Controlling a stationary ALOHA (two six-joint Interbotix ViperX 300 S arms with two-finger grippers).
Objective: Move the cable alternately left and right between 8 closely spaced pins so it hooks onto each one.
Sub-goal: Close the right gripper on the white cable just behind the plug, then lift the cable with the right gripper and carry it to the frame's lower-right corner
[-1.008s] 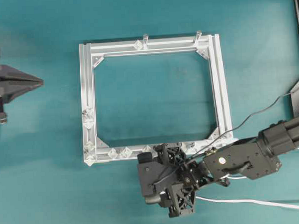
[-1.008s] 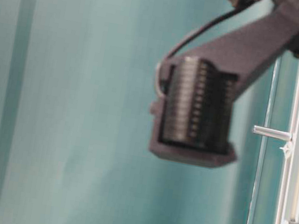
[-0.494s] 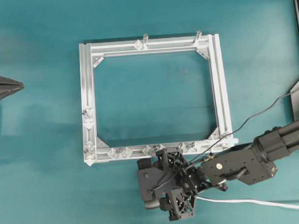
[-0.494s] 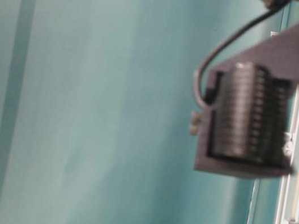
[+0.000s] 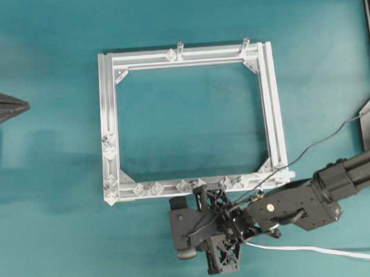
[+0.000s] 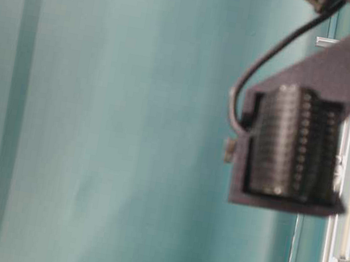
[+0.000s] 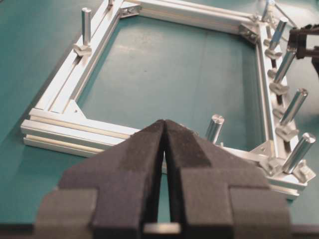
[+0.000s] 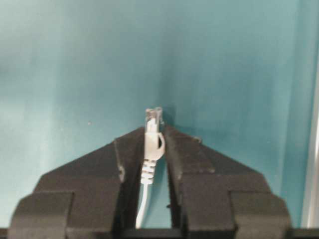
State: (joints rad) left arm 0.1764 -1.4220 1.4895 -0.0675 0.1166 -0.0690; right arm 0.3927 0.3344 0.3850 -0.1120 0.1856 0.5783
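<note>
Cable [image 8: 149, 149]: lay on the table below the frame [image 5: 108, 123]; light, limp.
Right gripper [image 8: 153, 142]: closed on the cable just behind its plug.
Left gripper [image 7: 164, 130]: closed, empty.
Best hold: behind the plug.

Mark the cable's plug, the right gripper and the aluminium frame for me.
cable [image 8: 153, 121]: right wrist view, on the pale plug at its tip, between the fingers.
right gripper [image 8: 153, 133]: right wrist view, midway between its fingertips.
aluminium frame [image 5: 107, 105]: overhead view, on its bare left rail.
</note>
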